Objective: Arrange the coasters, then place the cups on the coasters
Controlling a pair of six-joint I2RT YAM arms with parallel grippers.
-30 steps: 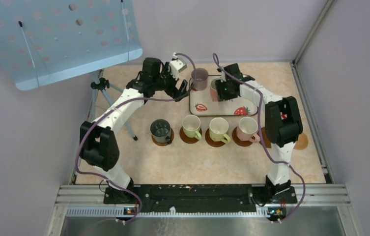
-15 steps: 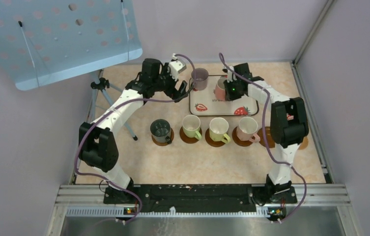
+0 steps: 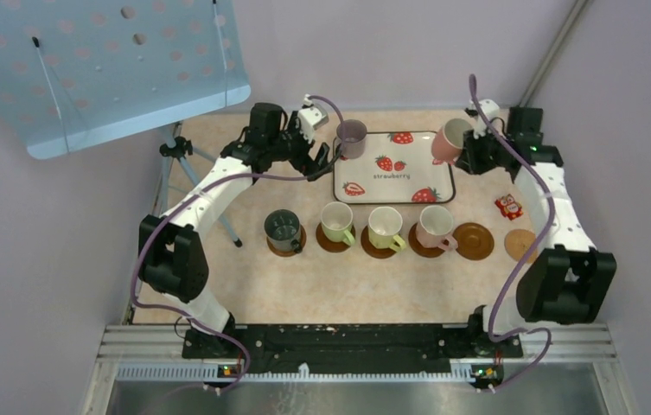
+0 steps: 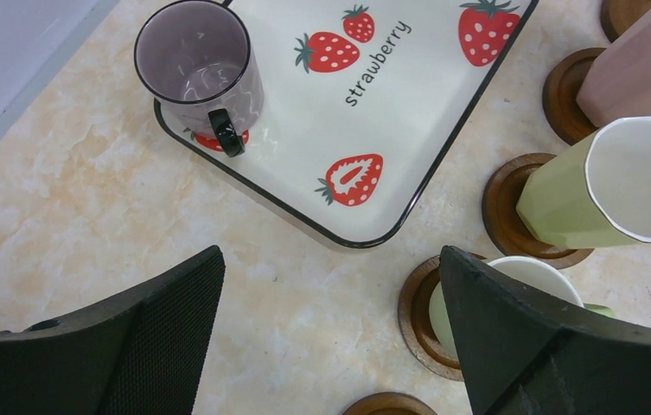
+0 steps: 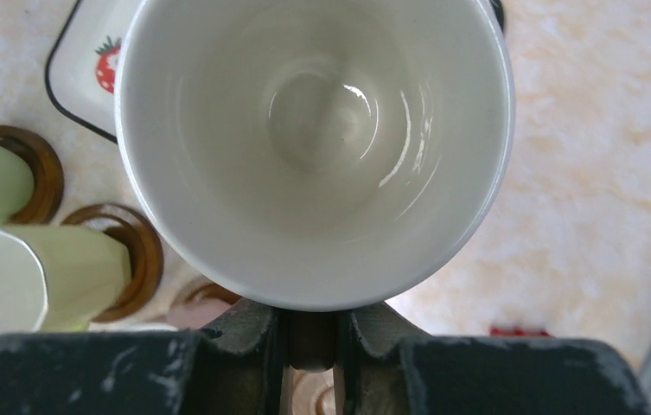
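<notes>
Nearest, a row of coasters (image 3: 330, 247) across the table (image 3: 244, 285), four of them loaded. From left to right: dark grey-green cup (image 3: 283, 227), two pale yellow-green cups (image 3: 337, 221), then a pink cup (image 3: 435, 226), each upright on its own disc, handles toward the near right. Just right of these, an empty brown coaster (image 3: 474, 241), and past it to the right a paler coaster (image 3: 522, 245), also bare. Slightly farther back on the right, a small red object (image 3: 508, 207), too small to identify. Behind the row, the strawberry-print tray (image 3: 391, 190) lying flat, with the mauve cup (image 4: 196, 65) upright on its far left corner, handle pointing toward the left gripper (image 4: 330, 259). Left pincer spread wide, holding nothing, hovering just beside that corner of the tray and apart from the mauve cup. Farthest back on the right, second pink cup (image 5: 313, 147) tipped over, mouth toward the wrist camera, off the surface by the tray's far right corner. Right gripper (image 5: 311, 341) pinched tight on that cup's handle, fingers (image 5: 244, 333) pressed against it from both sides.
</notes>
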